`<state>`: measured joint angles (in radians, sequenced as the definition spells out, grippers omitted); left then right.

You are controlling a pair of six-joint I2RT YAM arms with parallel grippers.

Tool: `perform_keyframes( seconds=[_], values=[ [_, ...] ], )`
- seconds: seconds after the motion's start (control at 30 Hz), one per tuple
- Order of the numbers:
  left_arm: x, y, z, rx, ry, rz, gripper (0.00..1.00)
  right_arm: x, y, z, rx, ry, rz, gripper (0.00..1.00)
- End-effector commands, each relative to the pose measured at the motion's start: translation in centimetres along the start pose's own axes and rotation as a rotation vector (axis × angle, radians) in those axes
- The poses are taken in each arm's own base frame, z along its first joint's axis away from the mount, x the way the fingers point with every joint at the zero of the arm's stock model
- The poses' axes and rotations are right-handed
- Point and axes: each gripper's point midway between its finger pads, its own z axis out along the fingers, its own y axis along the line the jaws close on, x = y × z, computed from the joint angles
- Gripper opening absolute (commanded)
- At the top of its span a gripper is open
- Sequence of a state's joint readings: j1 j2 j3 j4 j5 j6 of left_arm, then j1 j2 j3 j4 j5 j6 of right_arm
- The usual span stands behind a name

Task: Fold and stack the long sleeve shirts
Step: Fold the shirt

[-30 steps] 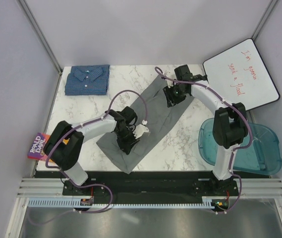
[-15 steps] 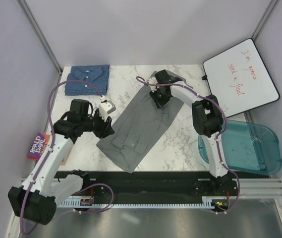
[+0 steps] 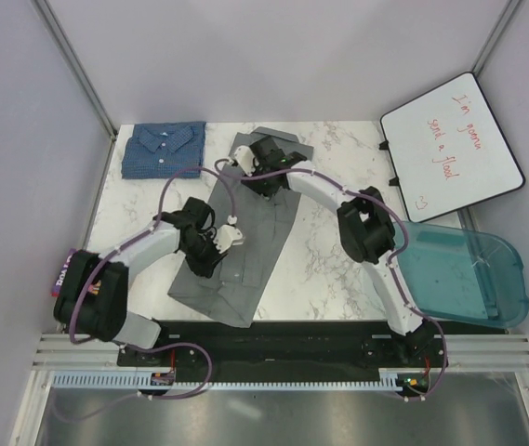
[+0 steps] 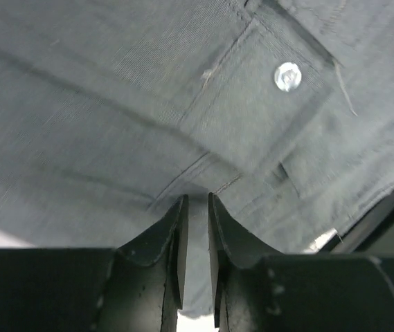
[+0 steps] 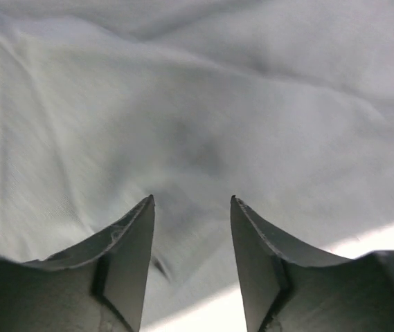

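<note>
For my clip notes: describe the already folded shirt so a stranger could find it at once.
Start at the marble table and look to its far left corner. There lies the blue shirt, finely patterned, folded into a compact rectangle, collar showing. Its neighbour, the grey shirt, is plain and lies stretched out mid-table.

White arms point(image 3: 143, 246) with black joints point(image 3: 362, 228) carry purple cables point(image 3: 182, 174); left tool point(image 4: 195, 207) and right tool point(image 5: 191, 207) have dark tapered fingers point(image 5: 131, 242).

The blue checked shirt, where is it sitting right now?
In the top view the blue shirt lies folded at the far left corner of the table, apart from the grey shirt spread out mid-table.
</note>
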<state>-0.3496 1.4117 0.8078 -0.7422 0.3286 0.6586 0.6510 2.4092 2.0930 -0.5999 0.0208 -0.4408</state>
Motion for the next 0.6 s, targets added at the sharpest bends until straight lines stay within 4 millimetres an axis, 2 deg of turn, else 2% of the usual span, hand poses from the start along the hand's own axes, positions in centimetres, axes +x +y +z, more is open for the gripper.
perform_keyframes(
  seconds=[0.0,0.03,0.07,0.1,0.13,0.2,0.23,0.3,0.33,0.37,0.4,0.43,0.47,0.5,0.53,0.57],
  values=[
    [-1.0,1.5,2.6,-0.054,0.083,0.059,0.24,-3.0,-9.2,-10.7,0.164,-0.177,0.162,0.58],
    [-1.0,0.6,3.8,-0.026,0.119,0.079,0.23,-1.4,-10.2,-11.3,0.167,-0.16,0.202,0.59],
    [-1.0,0.0,4.5,-0.004,0.144,0.082,0.23,-1.4,-11.3,-13.4,0.184,-0.183,0.23,0.6],
    [-1.3,-0.6,5.1,0.007,0.158,0.064,0.22,-0.9,-11.7,-14.1,0.167,-0.194,0.276,0.61],
    [-2.3,-1.7,6.1,0.037,0.175,0.086,0.21,0.7,-12.9,-14.8,0.153,-0.183,0.32,0.61],
    [-3.9,-3.0,6.8,0.065,0.182,0.065,0.2,1.8,-13.9,-16.3,0.142,-0.183,0.366,0.61],
    [-7.0,-4.1,7.0,0.088,0.142,0.102,0.2,3.3,-14.3,-16.7,0.117,-0.163,0.403,0.61],
    [-8.8,-5.1,8.0,0.118,0.162,0.077,0.19,4.2,-14.3,-17.2,0.089,-0.159,0.424,0.6],
    [-12.0,-5.3,7.6,0.134,0.099,0.082,0.18,5.3,-14.0,-17.1,0.065,-0.13,0.427,0.59],
    [-12.6,-5.3,7.9,0.149,0.101,0.064,0.19,5.3,-13.2,-17.2,0.028,-0.131,0.417,0.58],
    [-13.2,-5.2,7.5,0.144,0.09,0.048,0.19,6.4,-12.1,-16.9,-0.011,-0.097,0.421,0.56],
    [-13.8,-4.7,7.0,0.14,0.067,0.042,0.19,6.4,-11.4,-17.5,-0.035,-0.106,0.411,0.56],
    [-14.2,-4.7,5.8,0.134,0.031,0.053,0.2,6.2,-10.2,-17.6,-0.091,-0.123,0.408,0.56],
    [-13.5,-4.7,5.4,0.14,0.029,0.053,0.22,7.0,-8.6,-17.3,-0.148,-0.109,0.408,0.56],
    [-13.3,-4.6,4.4,0.16,-0.001,0.039,0.24,6.7,-7.9,-18.0,-0.174,-0.13,0.397,0.56],
    [-13.9,-5.0,2.1,0.165,-0.074,0.056,0.27,6.4,-6.9,-18.2,-0.223,-0.15,0.399,0.56]
  ],
)
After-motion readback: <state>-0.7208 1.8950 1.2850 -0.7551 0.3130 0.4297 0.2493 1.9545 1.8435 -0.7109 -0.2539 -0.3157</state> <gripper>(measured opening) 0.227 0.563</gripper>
